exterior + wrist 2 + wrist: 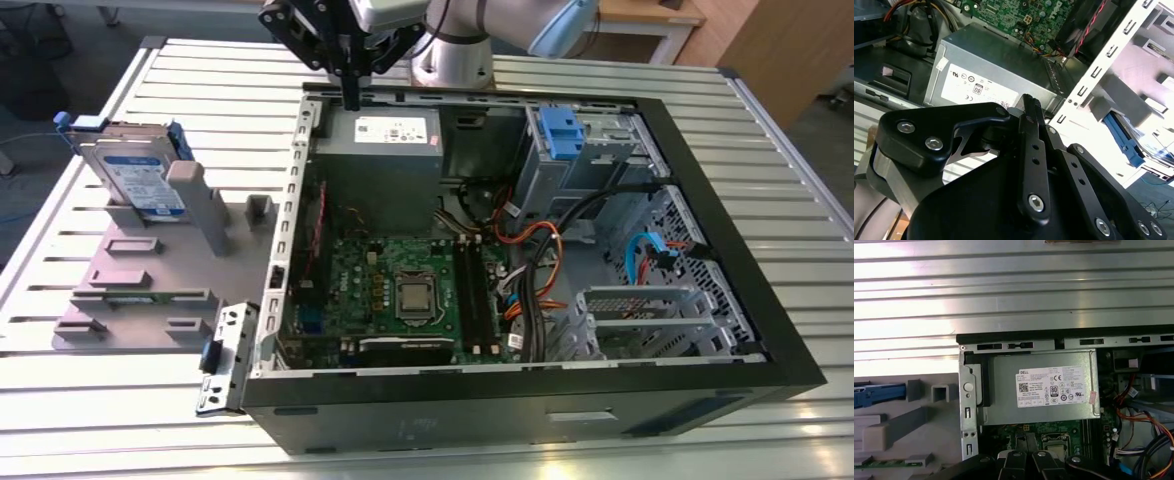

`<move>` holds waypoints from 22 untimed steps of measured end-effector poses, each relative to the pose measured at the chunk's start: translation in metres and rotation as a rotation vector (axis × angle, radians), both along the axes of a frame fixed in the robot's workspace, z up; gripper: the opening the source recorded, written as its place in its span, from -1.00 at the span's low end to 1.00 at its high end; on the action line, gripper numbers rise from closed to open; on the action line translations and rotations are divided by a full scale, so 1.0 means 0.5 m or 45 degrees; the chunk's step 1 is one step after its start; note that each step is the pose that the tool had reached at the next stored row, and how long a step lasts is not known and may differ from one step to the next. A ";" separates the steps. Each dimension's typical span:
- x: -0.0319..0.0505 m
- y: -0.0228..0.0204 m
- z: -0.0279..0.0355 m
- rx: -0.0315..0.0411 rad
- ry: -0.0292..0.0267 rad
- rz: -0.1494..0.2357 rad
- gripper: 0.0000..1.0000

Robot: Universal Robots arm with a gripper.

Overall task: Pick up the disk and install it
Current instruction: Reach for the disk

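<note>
Black linkage of the gripper (1030,102) lay closest in the second wrist view, its two fingers drawn together into one narrow tip with nothing between them.

At the exterior view's left, the disk (134,172) stood on edge in a grey moulded fixture (134,290), leaning slightly, its white-and-blue label facing out and its blue carrier bracket wrapped around its sides. The first wrist view caught a strip of that blue bracket (876,394) beside the fixture's grey blocks. The fixture rested on a slatted aluminium table (80,420), and a thin green board (140,296) stood on edge in one of its slots.

Next came the open computer case (747,300), lying on its side with its black frame around the parts inside. The gripper (350,98) hung point-down over the case's far rim, just above the grey power supply (380,150), whose white sticker showed in both wrist views (1039,387) (994,70). It was well apart from the disk and held nothing. Whether its tip touched the rim could not be told.

Below the power supply lay the green motherboard (400,290) with its processor socket (416,296). Orange and black cables (527,250) ran down the middle. Toward the exterior view's right sat the grey drive cage (601,150) with its blue latch (561,135), and a blue cable (647,250) looped below it.
</note>
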State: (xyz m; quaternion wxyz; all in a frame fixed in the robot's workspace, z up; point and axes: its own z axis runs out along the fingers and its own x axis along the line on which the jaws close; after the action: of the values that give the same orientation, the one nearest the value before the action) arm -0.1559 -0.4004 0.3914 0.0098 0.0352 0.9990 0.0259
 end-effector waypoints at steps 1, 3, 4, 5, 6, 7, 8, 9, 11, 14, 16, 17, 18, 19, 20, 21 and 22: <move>0.000 0.0000 0.000 0.0000 0.0000 0.000 -0.79; -0.001 0.0000 0.000 0.0000 0.0000 0.000 -0.79; -0.002 0.0000 0.000 0.0000 0.0000 0.000 -0.79; -0.002 0.0000 0.000 0.0000 0.0000 0.000 -0.79; -0.002 0.0000 0.000 0.0000 0.0000 0.000 -0.79; -0.002 0.0000 0.000 0.0000 0.0000 0.000 -0.79; -0.003 0.0000 0.000 0.0000 0.0000 0.000 -0.79; -0.003 0.0000 0.000 0.0000 0.0000 0.000 -0.79; -0.004 0.0000 0.000 0.0000 0.0000 0.000 -0.79; -0.005 0.0000 0.000 0.0000 0.0000 0.000 -0.79; -0.007 0.0000 0.000 0.0001 0.0000 0.000 -0.79; -0.010 0.0000 0.000 0.0000 0.0000 0.000 -0.79; -0.010 0.0000 0.000 0.0000 0.0000 0.000 -0.79; -0.011 0.0000 0.000 0.0000 0.0000 0.000 -0.79; -0.011 0.0000 0.000 0.0000 0.0000 0.000 -0.79; -0.011 0.0000 0.000 0.0000 0.0000 0.000 -0.79; -0.012 0.0000 0.000 0.0000 0.0000 0.000 -0.79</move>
State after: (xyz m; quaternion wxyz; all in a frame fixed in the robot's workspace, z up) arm -0.1618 -0.4004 0.3914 0.0098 0.0352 0.9990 0.0259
